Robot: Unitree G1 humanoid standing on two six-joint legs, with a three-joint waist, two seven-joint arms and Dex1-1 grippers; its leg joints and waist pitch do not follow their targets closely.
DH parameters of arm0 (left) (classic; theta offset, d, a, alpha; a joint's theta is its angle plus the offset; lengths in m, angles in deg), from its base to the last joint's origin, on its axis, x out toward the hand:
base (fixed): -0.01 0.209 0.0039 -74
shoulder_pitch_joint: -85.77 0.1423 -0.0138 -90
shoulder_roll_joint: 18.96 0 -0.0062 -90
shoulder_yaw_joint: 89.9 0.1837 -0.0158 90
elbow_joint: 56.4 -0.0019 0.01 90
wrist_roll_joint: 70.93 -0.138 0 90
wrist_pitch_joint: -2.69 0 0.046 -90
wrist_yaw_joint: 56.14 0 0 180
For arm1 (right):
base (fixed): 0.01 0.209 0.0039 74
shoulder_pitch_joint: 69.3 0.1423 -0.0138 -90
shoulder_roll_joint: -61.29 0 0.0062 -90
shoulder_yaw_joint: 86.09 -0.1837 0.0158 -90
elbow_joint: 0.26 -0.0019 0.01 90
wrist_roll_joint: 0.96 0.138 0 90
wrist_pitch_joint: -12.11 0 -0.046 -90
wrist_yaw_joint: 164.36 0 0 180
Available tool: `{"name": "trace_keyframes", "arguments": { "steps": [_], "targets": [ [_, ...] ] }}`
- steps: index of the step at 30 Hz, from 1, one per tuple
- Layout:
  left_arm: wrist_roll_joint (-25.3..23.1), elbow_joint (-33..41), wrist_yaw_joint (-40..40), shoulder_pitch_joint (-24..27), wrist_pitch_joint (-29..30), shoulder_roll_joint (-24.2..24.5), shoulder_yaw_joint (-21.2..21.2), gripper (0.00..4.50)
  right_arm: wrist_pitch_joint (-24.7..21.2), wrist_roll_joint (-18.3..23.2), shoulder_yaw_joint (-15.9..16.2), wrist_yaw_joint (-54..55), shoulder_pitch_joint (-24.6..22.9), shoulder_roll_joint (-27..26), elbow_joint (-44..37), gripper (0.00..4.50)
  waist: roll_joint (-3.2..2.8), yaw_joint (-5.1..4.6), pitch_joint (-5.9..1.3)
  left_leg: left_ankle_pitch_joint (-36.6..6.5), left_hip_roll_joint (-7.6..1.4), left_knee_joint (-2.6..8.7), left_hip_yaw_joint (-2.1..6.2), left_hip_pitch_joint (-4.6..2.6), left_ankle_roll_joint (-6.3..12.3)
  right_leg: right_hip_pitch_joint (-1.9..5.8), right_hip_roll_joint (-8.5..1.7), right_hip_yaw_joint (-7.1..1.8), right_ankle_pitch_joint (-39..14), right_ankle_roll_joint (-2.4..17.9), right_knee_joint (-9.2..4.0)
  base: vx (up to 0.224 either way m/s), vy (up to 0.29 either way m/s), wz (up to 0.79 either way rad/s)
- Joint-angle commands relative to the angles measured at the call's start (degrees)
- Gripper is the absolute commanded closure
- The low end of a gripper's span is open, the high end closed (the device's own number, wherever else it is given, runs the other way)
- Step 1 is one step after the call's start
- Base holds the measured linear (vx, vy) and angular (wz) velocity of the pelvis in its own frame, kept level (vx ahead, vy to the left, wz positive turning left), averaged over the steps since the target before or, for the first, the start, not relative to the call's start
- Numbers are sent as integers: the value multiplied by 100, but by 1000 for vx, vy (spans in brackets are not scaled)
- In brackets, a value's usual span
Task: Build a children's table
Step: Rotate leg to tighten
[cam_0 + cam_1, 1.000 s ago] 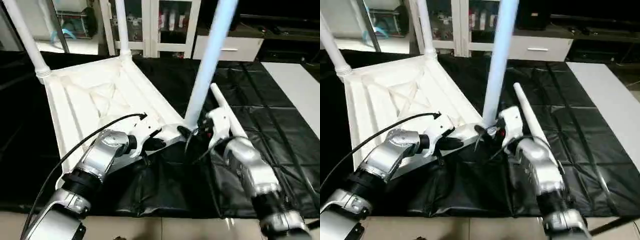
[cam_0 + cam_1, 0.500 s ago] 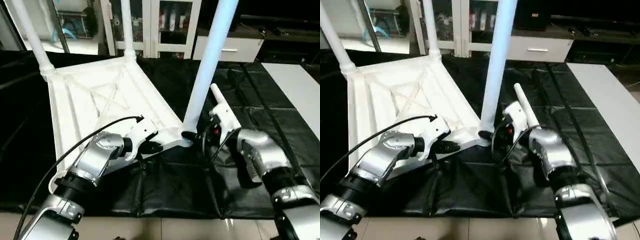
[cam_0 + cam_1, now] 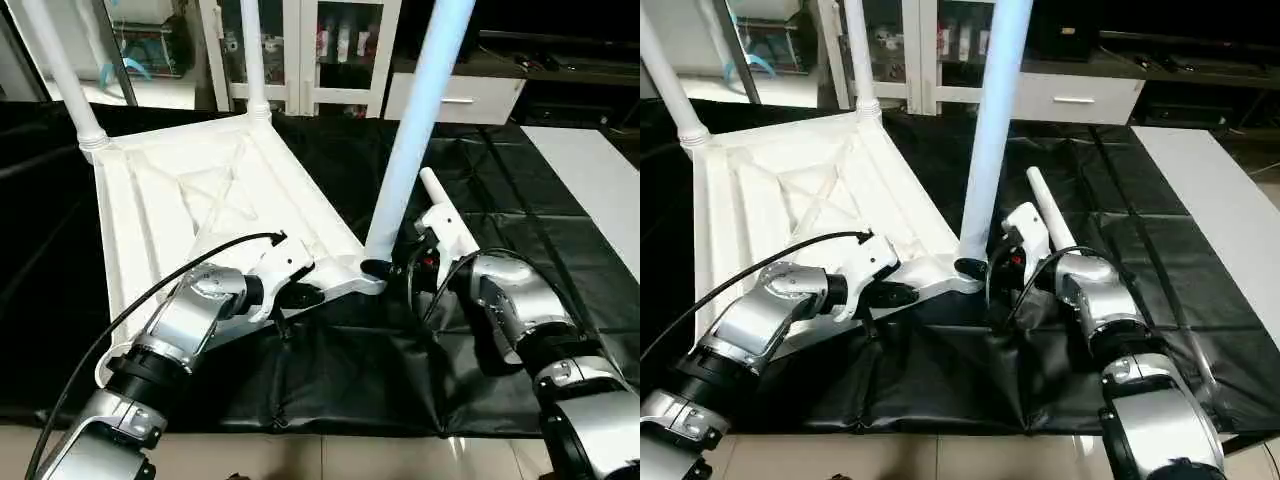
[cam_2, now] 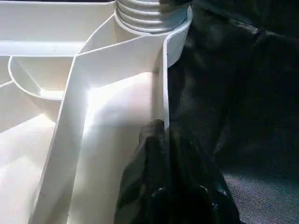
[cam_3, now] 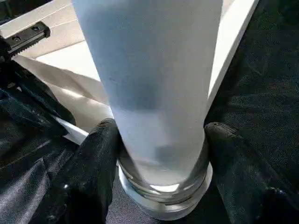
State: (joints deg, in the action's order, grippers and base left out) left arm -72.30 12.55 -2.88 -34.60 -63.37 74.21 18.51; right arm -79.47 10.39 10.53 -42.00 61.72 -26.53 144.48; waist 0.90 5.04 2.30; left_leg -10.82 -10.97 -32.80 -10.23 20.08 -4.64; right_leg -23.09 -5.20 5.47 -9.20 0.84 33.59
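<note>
The children's table top (image 3: 180,200) lies underside up on the black cloth, ribs showing. Two white legs (image 3: 60,70) (image 3: 253,50) stand in its far corner sockets. A third leg (image 3: 415,120) stands upright in the near right socket (image 4: 149,18). My right gripper (image 3: 385,268) is at this leg's flared base, with one black finger (image 5: 93,158) pressed on each side of it. My left gripper (image 3: 310,295) is shut, its fingers (image 4: 159,177) pinching the top's thin near rim (image 4: 164,84) beside that socket. Another leg (image 3: 1045,200) lies loose on the cloth behind my right wrist.
The black-draped work table (image 3: 520,200) ends just in front of my forearms, with pale floor below. A white surface (image 3: 600,170) borders it at the right. White cabinets (image 3: 330,50) stand behind. A black cable (image 3: 150,290) arcs over my left forearm.
My right gripper's fingers have closed in onto the base of the upright leg. My left gripper keeps its pinch on the rim. The camera has hardly shifted.
</note>
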Motion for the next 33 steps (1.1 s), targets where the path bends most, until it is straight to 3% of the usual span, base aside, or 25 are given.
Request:
{"name": "trace_keyframes", "arguments": {
  "steps": [1, 9, 13, 15, 18, 23, 27, 31, 32, 33],
  "targets": [
    [-117, -209, 175, 217, 253, 66, 291, 450, 95, -139, 27, -45, 97, -21, 174, 191, 16, 12, -349, -901, -241, 323, 39, 6, 469, 326, -365, -284, -1086, 1489, -292, 0, 0, 0],
    [-110, -158, 161, 233, 292, 74, 298, 450, 291, -224, -32, -30, 164, -111, 432, 204, 29, 1, -327, -1092, -235, 329, 44, 11, 386, 310, -373, -291, -1496, 1368, -326, 0, 0, 0],
    [-108, -168, 110, 222, 305, 45, 286, 450, 383, -241, -262, 969, 167, -260, 625, 205, 24, -27, -314, -1200, -236, 351, 57, 14, 330, 301, -367, -286, -1652, 1318, -339, 0, 0, 0],
    [-107, -258, -16, 161, 290, -41, 235, 450, 320, -148, -556, 2149, 21, -552, 666, 206, 39, -91, -289, -1408, -230, 381, 77, 22, 216, 289, -376, -285, -2041, 1172, -384, 0, 0, 0],
    [-128, -402, -211, 57, 260, -161, 169, 450, 308, -109, -823, 3500, -197, -935, 613, 206, 11, -188, -275, -1829, -216, 412, 133, 3, 12, 256, -381, -258, -2718, 868, -460, 0, 0, 0],
    [-147, -483, -356, -26, 266, -258, 131, 450, 356, -259, -950, 4798, -343, -1313, 546, 207, 9, -294, -242, -2471, -190, 419, 179, -50, -65, 157, -381, -203, -3538, 514, -599, 0, 0, 0],
    [-147, -480, -369, -41, 268, -280, 125, 450, 487, -275, -1023, 5137, -404, -1557, 440, 207, -26, -330, -254, -2656, -201, 455, 220, -34, -98, 174, -383, -169, -3467, 425, -619, 0, 0, 0],
    [-182, -542, -359, -39, 210, -242, 104, 450, 623, -267, -946, 4925, -439, -1604, 237, 207, -27, -329, -254, -2702, -213, 475, 203, -38, -85, 160, -364, -207, -2954, 595, -583, 0, 0, 0],
    [-187, -552, -363, -38, 204, -237, 102, 450, 644, -233, -931, 4825, -458, -1608, 174, 151, -34, -326, -259, -2707, -209, 471, 191, -50, -75, 150, -365, -226, -2870, 650, -573, 0, 0, 0],
    [-193, -565, -364, -39, 191, -230, 102, 450, 671, -252, -899, 4786, -498, -1583, 71, 137, -26, -315, -266, -2625, -207, 467, 178, -44, -55, 156, -371, -244, -2757, 701, -559, 0, 0, 0]
  ]
}}
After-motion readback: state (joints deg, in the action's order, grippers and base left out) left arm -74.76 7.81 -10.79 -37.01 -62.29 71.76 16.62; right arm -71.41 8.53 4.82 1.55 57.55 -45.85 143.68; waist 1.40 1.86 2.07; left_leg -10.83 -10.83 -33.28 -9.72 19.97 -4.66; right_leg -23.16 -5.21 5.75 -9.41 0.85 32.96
